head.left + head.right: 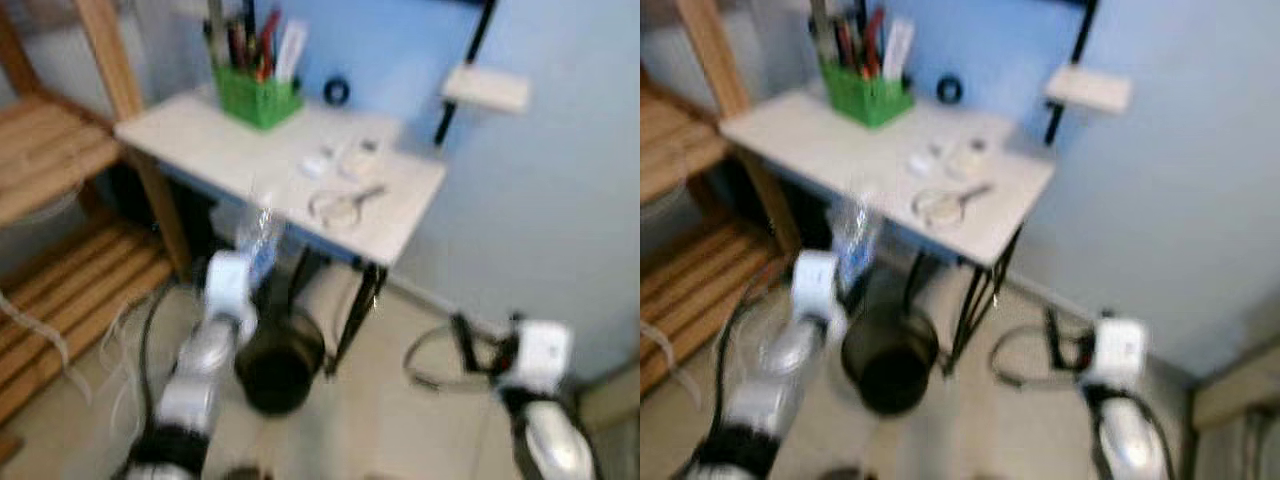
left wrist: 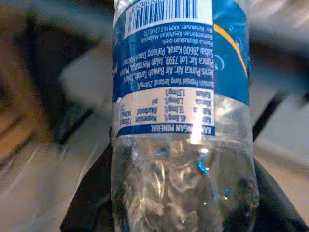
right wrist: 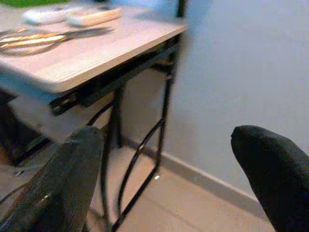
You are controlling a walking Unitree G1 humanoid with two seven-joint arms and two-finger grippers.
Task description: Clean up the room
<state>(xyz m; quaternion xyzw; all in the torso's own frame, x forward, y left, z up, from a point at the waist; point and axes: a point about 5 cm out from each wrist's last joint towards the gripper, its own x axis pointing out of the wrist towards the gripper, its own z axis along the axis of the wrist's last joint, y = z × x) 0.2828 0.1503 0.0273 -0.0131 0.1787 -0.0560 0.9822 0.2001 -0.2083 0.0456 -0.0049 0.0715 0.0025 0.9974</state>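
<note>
One clear plastic bottle with a blue label is in the scene. One dark round bin stands on the floor under the front edge of the white table, of which there is one. On that table, one green holder sits at the back edge, packed with pens too blurred to count. One small dark round object lies beside it at the back edge. Two small white items lie side by side near the right corner, and one wire-rimmed object lies at the front edge. One small white wall shelf hangs above. One wooden rack stands at the table's left edge.
</note>
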